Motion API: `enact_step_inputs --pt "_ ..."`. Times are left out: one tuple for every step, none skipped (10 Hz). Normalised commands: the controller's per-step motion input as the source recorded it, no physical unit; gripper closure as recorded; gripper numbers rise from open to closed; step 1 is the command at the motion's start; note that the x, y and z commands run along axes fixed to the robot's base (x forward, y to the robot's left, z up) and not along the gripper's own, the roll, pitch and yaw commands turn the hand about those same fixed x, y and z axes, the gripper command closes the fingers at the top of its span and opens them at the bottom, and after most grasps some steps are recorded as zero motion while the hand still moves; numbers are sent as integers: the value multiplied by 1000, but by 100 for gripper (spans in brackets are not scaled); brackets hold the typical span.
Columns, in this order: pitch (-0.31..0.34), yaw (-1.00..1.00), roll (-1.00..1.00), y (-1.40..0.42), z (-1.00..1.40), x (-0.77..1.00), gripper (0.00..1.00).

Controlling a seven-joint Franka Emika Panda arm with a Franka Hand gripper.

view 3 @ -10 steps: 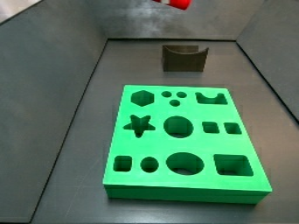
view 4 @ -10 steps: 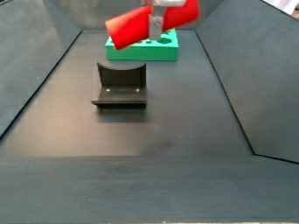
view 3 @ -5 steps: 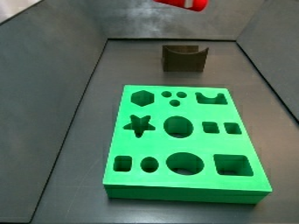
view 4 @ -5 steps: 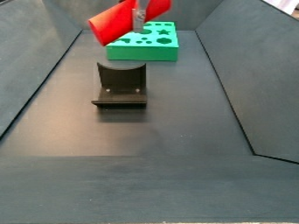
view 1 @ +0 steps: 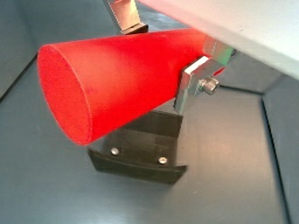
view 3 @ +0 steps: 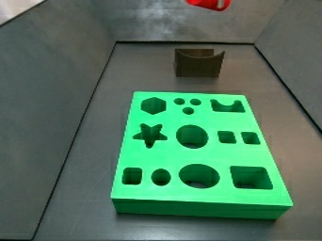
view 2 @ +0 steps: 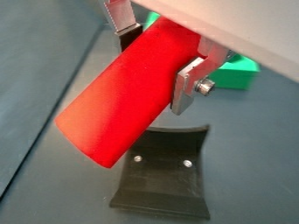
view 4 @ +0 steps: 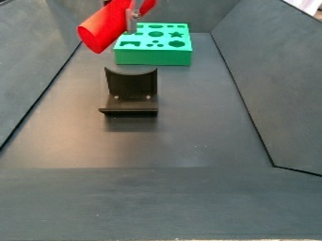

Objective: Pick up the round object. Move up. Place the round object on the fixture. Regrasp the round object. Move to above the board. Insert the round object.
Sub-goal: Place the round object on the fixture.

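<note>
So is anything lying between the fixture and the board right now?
No. In a side view the floor between the fixture and the board is bare. The gripper holds the round object above.

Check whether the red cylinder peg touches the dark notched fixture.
Apart. In a side view the red cylinder peg, clamped in the end effector, hangs clear above the dark notched fixture.

Tool [view 2: 158, 52] raised high, silver fingers [view 1: 195, 77] clamped on red round object [view 2: 122, 96], tilted.
</note>
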Motion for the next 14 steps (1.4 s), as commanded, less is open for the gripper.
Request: enact_step_inputs --pt "93 1000 -958 -13 -9 -152 100" --pt "99 896 -1000 -6 6 -224 100" --pt "103 837 -1000 30 25 -190 100" --pt "135 775 -1000 17 29 -104 100" --pt "160 749 -1000 21 20 -67 100" --pt "228 657 -1000 26 10 -18 100" --pt "260 616 -1000 29 8 -7 100" --pt "340 520 -1000 29 3 19 100" --pt "419 436 -1000 35 -7 40 100" --pt "442 281 -849 38 -9 63 100" --pt "438 89 -615 41 -12 88 100" --pt "406 -20 -439 44 -15 98 100" --pt "352 -93 -310 31 -7 94 100" --pt "258 -150 -216 31 -6 77 100"
